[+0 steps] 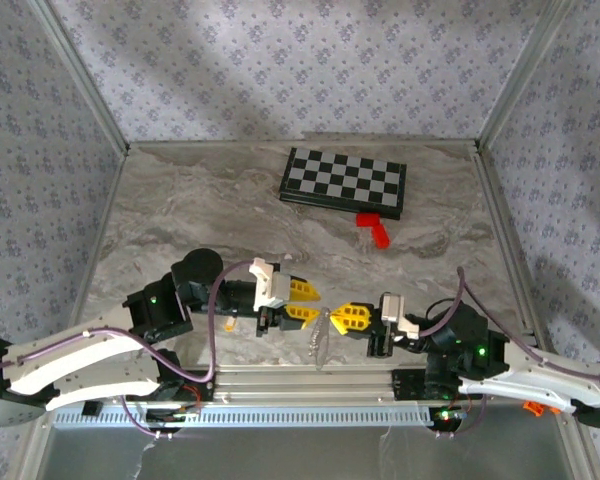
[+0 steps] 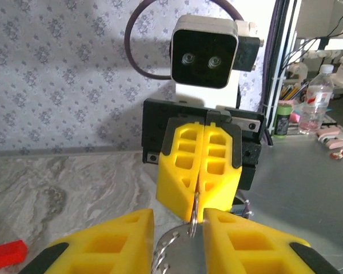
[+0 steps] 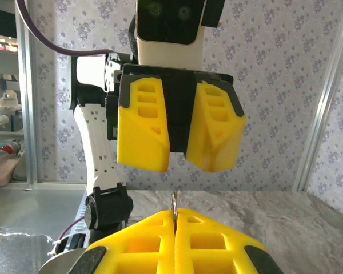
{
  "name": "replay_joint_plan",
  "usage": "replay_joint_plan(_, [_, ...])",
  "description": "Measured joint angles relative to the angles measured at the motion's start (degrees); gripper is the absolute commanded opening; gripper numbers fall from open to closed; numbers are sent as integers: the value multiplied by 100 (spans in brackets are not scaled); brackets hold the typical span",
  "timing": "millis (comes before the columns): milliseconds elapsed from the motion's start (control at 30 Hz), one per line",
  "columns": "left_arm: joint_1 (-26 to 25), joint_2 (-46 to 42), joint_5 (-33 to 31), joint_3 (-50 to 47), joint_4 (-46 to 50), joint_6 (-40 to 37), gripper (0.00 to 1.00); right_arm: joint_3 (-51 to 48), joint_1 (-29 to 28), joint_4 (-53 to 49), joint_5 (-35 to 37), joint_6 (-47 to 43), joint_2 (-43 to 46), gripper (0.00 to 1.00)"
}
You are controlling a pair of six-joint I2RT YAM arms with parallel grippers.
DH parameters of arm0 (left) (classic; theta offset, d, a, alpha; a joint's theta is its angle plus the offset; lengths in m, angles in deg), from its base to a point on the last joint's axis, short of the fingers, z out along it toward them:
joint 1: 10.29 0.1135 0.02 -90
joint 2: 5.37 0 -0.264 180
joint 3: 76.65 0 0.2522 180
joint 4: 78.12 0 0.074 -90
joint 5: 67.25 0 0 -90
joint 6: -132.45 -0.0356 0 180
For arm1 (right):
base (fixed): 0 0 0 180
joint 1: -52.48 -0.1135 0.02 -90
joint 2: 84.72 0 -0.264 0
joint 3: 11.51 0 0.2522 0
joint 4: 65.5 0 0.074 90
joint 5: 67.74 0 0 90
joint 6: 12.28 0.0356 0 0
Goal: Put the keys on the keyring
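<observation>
The table [image 1: 180,210] is the big thing under me. My left fingers [image 3: 144,128] stand a little apart and hold nothing. My right fingers [image 1: 352,318] are squeezed tight on the thin edge of the keyring [image 2: 164,250], which sits between both pairs. I think the tiny key [image 1: 230,323] lies on the table behind my left fingers, but it is too small to be sure. My pinch is thin, so a bump could twist the keyring out.
</observation>
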Motion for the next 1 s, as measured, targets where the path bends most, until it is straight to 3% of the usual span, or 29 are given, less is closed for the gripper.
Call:
replay_joint_plan(500, [-2, 116, 201, -70, -179, 258, 30, -15, 11, 323, -24, 17, -57, 0])
replay_joint_plan(1000, [-2, 223, 295, -70, -175, 297, 16, -17, 11, 433, -46, 20, -212, 0])
